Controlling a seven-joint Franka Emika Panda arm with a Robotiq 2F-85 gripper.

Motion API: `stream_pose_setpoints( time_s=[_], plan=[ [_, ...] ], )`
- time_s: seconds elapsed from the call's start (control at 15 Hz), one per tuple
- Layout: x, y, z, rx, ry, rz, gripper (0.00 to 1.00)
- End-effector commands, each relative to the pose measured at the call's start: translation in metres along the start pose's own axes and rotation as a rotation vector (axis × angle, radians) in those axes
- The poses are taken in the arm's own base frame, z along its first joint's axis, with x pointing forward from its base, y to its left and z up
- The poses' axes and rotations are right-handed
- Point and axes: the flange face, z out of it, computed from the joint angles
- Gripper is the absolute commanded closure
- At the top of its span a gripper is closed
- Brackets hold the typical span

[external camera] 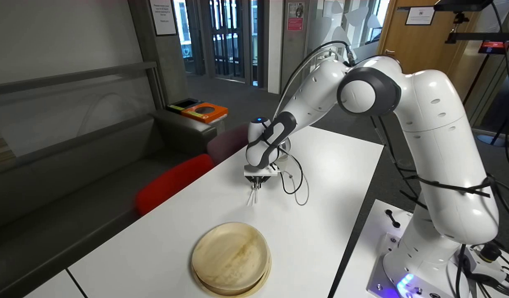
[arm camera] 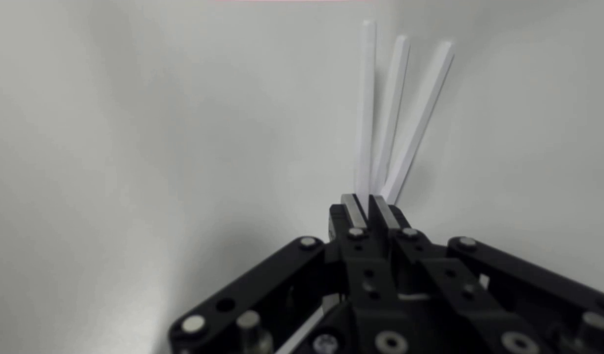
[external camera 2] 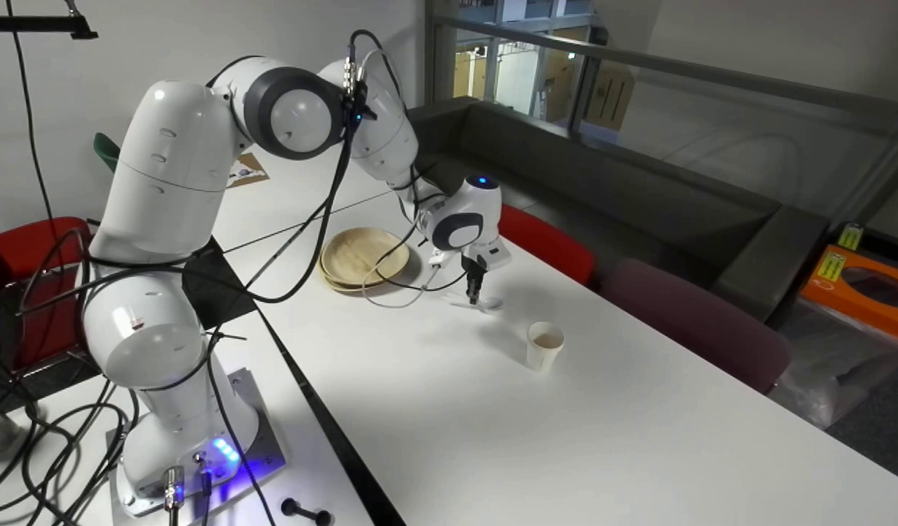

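Note:
Three slim white cutlery handles (arm camera: 365, 98) fan out across the wrist view and converge at my gripper (arm camera: 363, 199). Its fingers are nearly together, and the leftmost handle runs into the narrow gap between them. How far the rest of the bunch sits between the pads is hidden. In an exterior view the gripper (external camera: 257, 185) points down, with the pale handles (external camera: 252, 198) splayed below its tips, low over the white table. A spoon bowl (external camera 2: 493, 304) shows just beside the gripper (external camera 2: 474, 298) in an exterior view; the other utensils' heads are not clear.
Stacked round wooden plates (external camera: 231, 256) lie on the table; the stack (external camera 2: 364, 256) shows in both exterior views. A pale cup (external camera 2: 543, 351) stands upright near the gripper. Loose cables (external camera: 297, 192) loop beside the wrist. A red chair (external camera: 175, 182) and a purplish chair (external camera 2: 693, 321) border the table.

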Motion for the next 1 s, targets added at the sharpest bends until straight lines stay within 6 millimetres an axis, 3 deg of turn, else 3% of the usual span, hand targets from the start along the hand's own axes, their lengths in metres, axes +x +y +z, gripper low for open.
stream_pose_setpoints(
  time_s=[0.0, 0.93],
  plan=[
    [0.0023, -0.0059, -0.0040, -0.010, -0.021, 0.010, 0.97],
    [0.0057, -0.0075, 0.0057, -0.015, -0.028, 0.011, 0.97]
  ],
)
